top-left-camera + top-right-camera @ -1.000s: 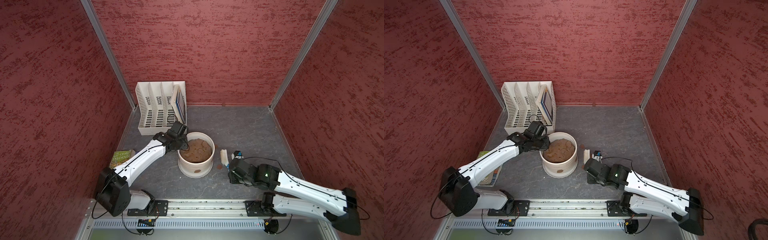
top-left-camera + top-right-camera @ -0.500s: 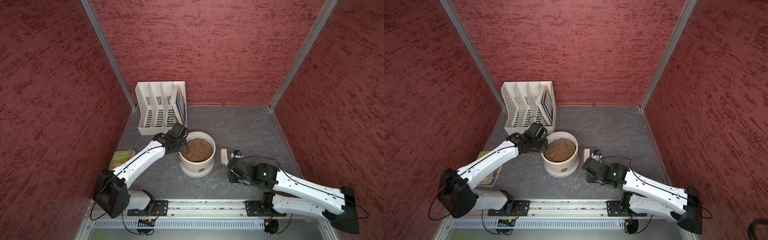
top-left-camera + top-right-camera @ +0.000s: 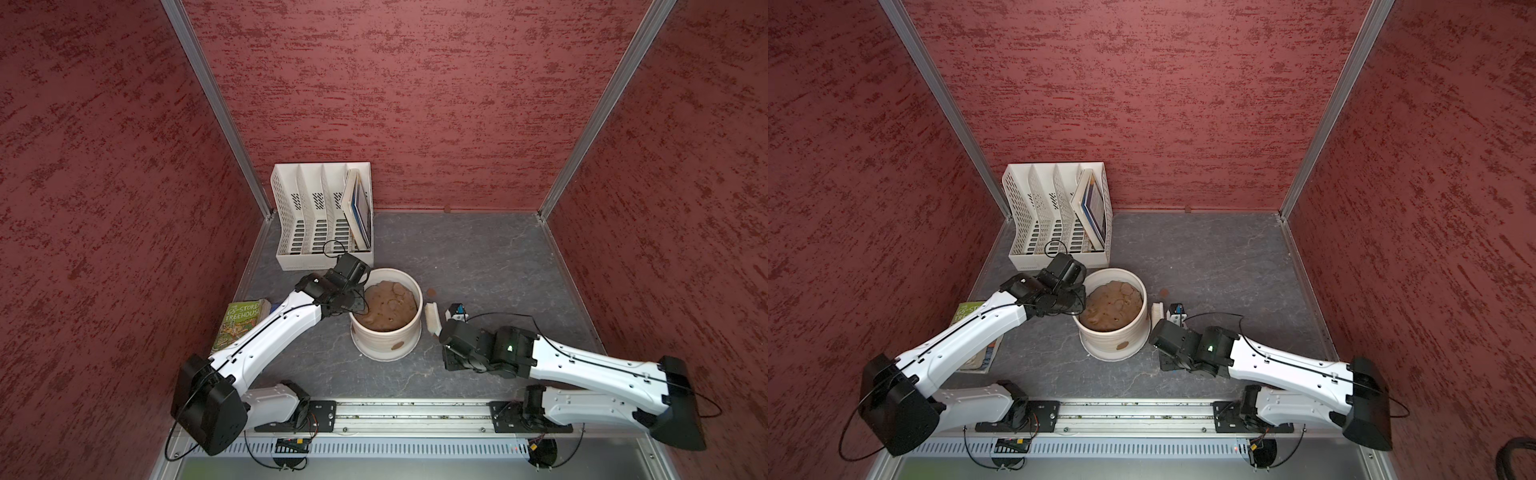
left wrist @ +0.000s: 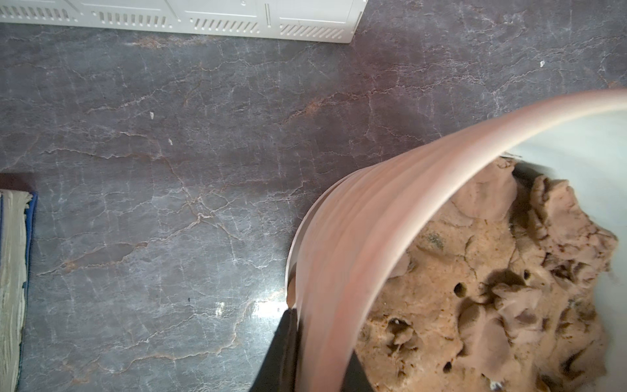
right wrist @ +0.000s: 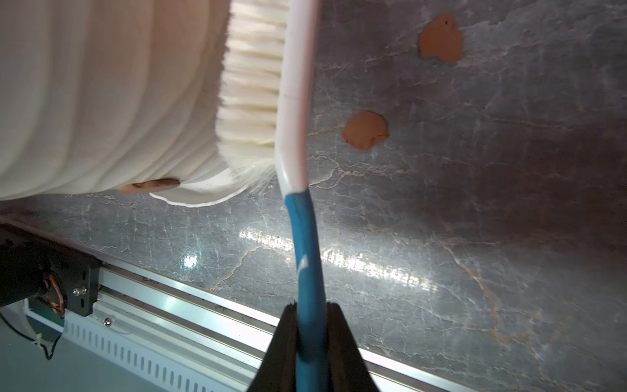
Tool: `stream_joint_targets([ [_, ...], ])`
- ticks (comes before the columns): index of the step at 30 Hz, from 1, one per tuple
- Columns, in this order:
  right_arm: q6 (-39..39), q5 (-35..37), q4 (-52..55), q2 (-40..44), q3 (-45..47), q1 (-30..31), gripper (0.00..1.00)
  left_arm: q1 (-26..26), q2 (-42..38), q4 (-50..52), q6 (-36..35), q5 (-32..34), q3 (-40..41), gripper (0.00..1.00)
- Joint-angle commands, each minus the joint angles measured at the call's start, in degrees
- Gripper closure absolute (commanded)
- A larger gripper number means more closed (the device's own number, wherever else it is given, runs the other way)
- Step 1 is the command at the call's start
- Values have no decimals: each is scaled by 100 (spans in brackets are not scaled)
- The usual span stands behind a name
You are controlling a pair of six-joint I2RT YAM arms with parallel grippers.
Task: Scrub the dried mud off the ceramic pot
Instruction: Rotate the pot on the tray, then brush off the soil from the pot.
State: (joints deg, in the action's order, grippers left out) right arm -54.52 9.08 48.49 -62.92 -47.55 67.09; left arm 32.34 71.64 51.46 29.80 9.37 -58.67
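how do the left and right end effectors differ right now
The left end effector pinches the ceramic pot by its rim, straddling the wall; the right end effector clamps the brush by its blue handle. The left touches the pot directly; the right stands beside it, the bristles just short of the wall. Both are shut.

Lab test cell; red textured panels (image 3: 415, 104), aluminium corner posts (image 3: 217, 108); arms (image 3: 270, 336) bolted to metal rail (image 3: 411, 409).
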Motion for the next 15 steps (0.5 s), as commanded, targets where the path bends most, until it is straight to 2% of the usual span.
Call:
stream_joint_targets([
  [1, 124, -149, -402, -9, -132, 61, 100, 53, -247, -400, 365, -499, -56, 100],
  [5, 135, -181, -460, -61, -98, 63, 100, 53, -235, -503, 270, -556, -30, 99],
  [7, 117, -152, -421, -56, -97, 59, 100, 34, -209, -570, 192, -500, -56, 81],
  [9, 88, -84, -326, -15, -111, 65, 100, -17, -179, -653, 102, -461, -90, 69],
  [12, 63, 76, -173, 98, -131, 63, 100, -136, -120, -863, 33, -472, -108, 61],
  [15, 28, 199, 25, 262, -107, 50, 100, -247, 54, -961, -19, -526, -195, 60],
])
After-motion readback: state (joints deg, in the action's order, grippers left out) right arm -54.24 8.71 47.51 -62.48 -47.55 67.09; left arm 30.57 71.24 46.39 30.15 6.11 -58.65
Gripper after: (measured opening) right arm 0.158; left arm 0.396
